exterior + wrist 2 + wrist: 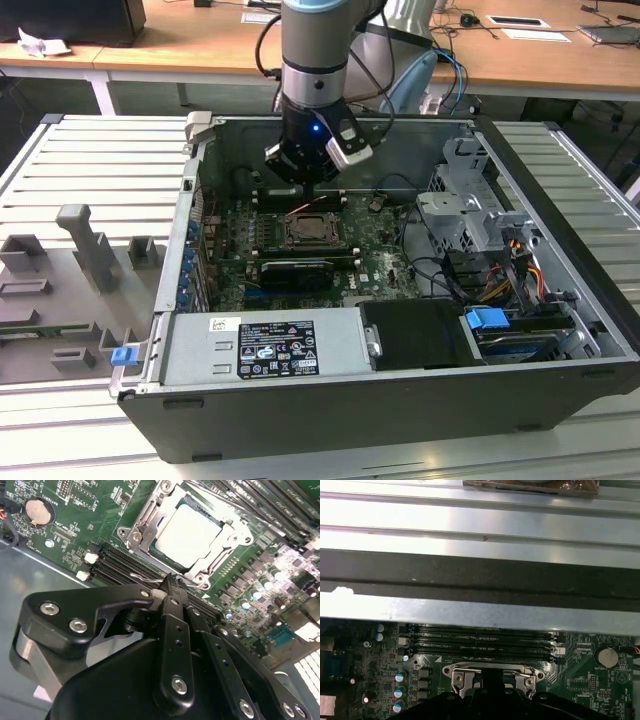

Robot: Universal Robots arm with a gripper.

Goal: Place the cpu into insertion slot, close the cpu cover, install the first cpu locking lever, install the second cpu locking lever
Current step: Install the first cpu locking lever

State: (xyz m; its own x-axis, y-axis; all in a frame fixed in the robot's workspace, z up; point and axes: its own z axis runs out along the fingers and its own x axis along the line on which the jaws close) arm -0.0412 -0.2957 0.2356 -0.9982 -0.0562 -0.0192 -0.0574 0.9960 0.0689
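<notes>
In the second wrist view the cpu (187, 530) lies flat in the insertion slot (312, 232), its pale top showing through the cut-out of the cpu cover (141, 524), which lies down over it. My gripper (171, 581) is shut, its fingertips at the socket's edge beside the memory slots. A thin wire locking lever (144, 576) ends right at the tips; I cannot tell whether it is pinched or only touched. In the exterior view the gripper (305, 188) hangs low over the far side of the socket. In the first wrist view the socket's silvery rim (492, 672) lies just beyond the fingers.
The open computer case has a far metal wall (480, 610) close behind the gripper. Long black memory slots (480, 640) run between that wall and the socket. A black graphics card (295, 272), a power supply (265, 345) and a drive cage (465, 215) sit around the board.
</notes>
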